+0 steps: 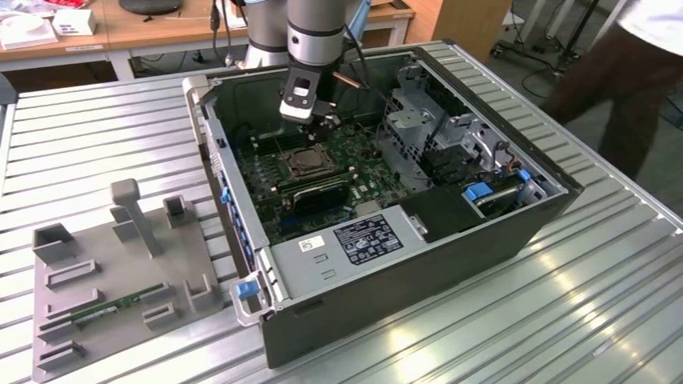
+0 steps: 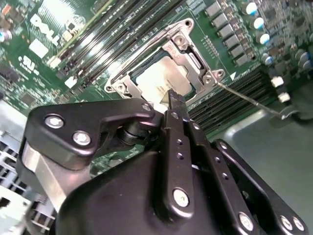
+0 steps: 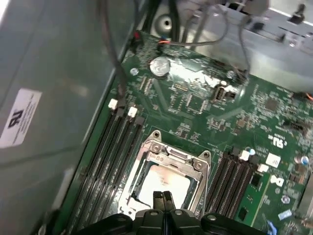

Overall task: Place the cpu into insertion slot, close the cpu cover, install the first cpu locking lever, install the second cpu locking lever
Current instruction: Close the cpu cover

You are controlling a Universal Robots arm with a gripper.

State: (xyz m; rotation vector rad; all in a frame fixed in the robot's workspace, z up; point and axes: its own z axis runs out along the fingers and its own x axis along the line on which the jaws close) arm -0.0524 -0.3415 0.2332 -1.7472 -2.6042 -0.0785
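- One grey fixture tray (image 1: pixel 117 276) sits on the table (image 1: pixel 107 136) at the exterior view's left, with a memory stick (image 1: pixel 117 306) lying in it. It is well apart from the work.
- One computer case (image 1: pixel 427 296) lies open beside the tray, and the insertion slot (image 1: pixel 305 165) sits on the green board inside it.
- Both wrist views show the cpu (image 3: pixel 164 182) (image 2: pixel 157 81) lying flat in that slot. The cpu cover (image 3: pixel 172 152) (image 2: pixel 183 51) is lowered around it, so the pale face shows through the cut-out.
- The end effector (image 2: pixel 175 100) (image 3: pixel 162 197) (image 1: pixel 320 122) hangs over the cover. Its fingers are pinched together with nothing between them, forming one narrow tip. Whether that tip touches the metal cannot be told.
- The step in hand looks like seating the cover and securing it. Any push probably belongs on the metal frame, never on the chip's face. It should go straight down and slowly, since a narrow tip could skid off thin metal onto the board.
- A thin locking lever (image 2: pixel 247 99) runs from the socket's corner out over the dark memory slots and appears unlatched. Catching it cleanly likely means meeting the rod squarely.
- A person (image 1: pixel 641 64) stands at the exterior view's right, well apart from the case.
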